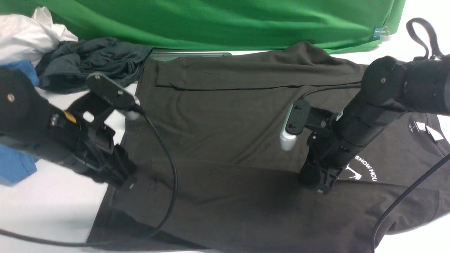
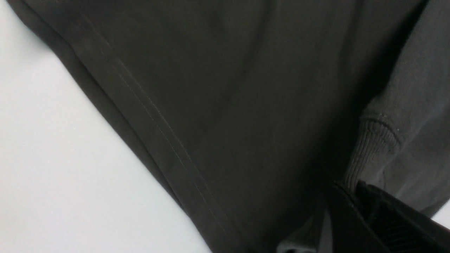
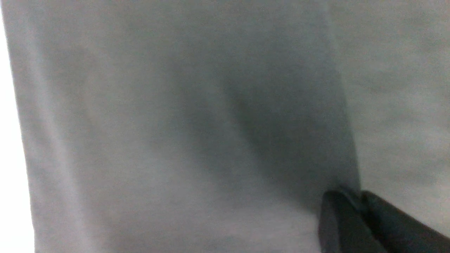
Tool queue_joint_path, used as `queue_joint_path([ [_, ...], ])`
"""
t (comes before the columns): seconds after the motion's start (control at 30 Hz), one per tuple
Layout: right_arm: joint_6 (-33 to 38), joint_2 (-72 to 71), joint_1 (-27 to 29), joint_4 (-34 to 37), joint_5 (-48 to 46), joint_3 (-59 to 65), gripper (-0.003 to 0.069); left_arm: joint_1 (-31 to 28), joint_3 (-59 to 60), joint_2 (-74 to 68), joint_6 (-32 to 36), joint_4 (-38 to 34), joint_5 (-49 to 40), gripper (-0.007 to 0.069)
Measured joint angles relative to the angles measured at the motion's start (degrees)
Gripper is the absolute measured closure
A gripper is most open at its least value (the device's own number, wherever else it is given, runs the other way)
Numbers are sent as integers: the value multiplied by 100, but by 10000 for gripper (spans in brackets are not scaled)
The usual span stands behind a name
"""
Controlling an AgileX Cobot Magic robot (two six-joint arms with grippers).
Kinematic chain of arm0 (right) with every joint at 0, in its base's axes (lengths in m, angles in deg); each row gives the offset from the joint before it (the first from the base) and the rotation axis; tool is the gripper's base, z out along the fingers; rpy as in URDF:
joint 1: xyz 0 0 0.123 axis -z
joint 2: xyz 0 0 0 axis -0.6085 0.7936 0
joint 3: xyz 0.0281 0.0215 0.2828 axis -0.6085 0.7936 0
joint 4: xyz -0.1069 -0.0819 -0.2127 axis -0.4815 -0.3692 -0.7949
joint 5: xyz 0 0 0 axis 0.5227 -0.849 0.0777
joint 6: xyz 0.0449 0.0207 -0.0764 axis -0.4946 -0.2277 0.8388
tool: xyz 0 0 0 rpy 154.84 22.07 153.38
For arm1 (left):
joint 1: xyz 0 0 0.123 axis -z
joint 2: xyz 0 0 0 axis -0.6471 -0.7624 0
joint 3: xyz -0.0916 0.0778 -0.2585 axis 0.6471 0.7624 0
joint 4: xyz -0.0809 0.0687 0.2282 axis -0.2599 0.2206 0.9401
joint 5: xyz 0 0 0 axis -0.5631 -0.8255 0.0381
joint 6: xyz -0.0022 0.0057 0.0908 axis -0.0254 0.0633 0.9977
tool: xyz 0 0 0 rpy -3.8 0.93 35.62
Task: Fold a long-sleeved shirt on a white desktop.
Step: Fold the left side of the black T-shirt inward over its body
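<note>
The long-sleeved shirt (image 1: 225, 133) lies spread across the white counter (image 1: 52, 203), hem to the left and collar to the right, with its far sleeve (image 1: 246, 75) laid along the body. The left pincer (image 1: 126, 182), low at the near left, is narrow, and a ribbed cuff (image 2: 369, 147), seemingly the near sleeve's, runs in between its fingers (image 2: 397, 225). The right pincer (image 1: 320, 186), just beside the chest print (image 1: 365, 171), is narrow too and nips a ridge of cloth. Holding one sleeve at two places likely keeps it straight for laying over the body. The right arm hides part of the print, the collar runs off the right edge, and the right wrist view is too blurred to show how much cloth is caught.
</note>
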Motion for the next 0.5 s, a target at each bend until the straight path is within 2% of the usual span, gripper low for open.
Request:
queue_joint_path([
  [0.2,-632,-11,0,-284,457,-4,632,0,-282,-38,-142,48,217,588],
  [0.37,-866,-11,0,-297,624,-4,632,0,-473,-319,-230,138,308,588],
  [0.5,-1069,-11,0,-323,756,-4,632,0,-725,-769,-533,479,344,588],
])
